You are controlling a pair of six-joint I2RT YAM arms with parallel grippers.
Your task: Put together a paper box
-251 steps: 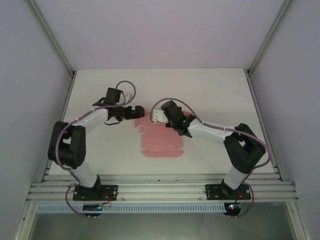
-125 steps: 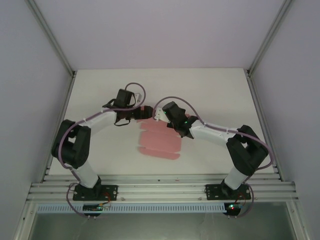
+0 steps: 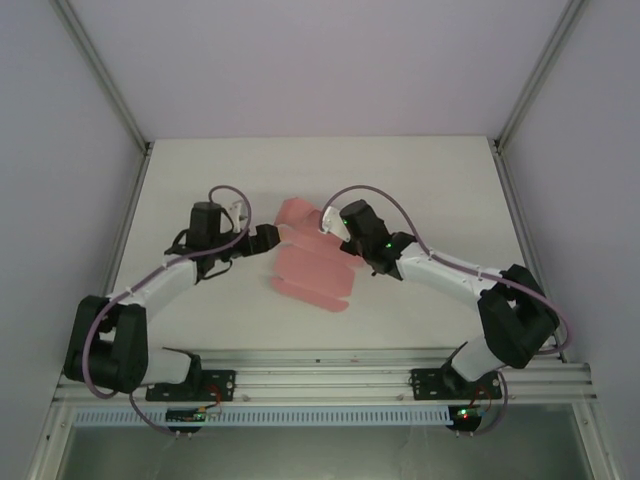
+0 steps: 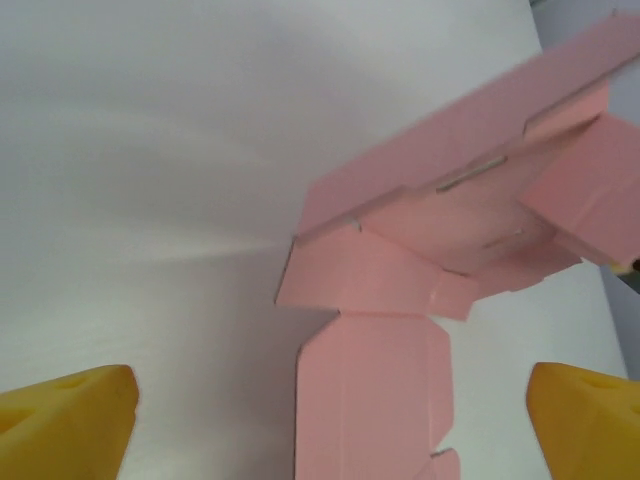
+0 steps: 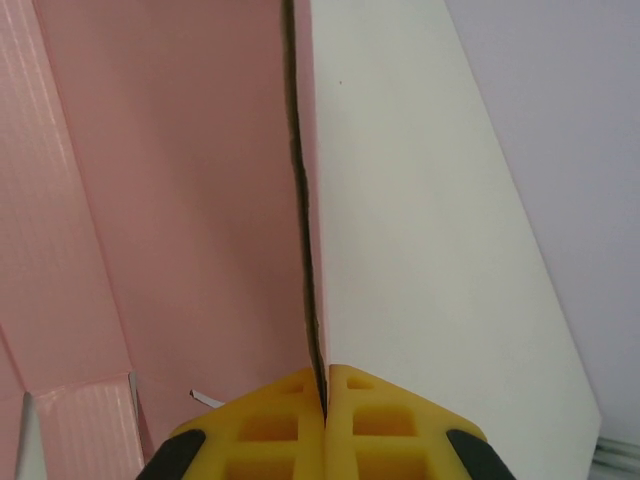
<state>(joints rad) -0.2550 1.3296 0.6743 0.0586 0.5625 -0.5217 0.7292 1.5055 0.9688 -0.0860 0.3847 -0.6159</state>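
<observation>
The paper box is a flat pink die-cut sheet with tabs, lying mid-table with its far part raised. My right gripper is shut on the thin edge of that raised flap; in the right wrist view the yellow fingertips pinch the pink card edge-on at the gripper. My left gripper stands open at the sheet's left side. In the left wrist view its yellow fingers are wide apart, with a flat pink panel on the table between them at the gripper.
The white table stretches to grey walls on the left, right and back. An aluminium rail with both arm bases runs along the near edge. Cables loop over both wrists.
The left arm has swung its elbow out and down to the left, its gripper drawing back a little. The right gripper has lifted the sheet's far flap, and the sheet has skewed.
</observation>
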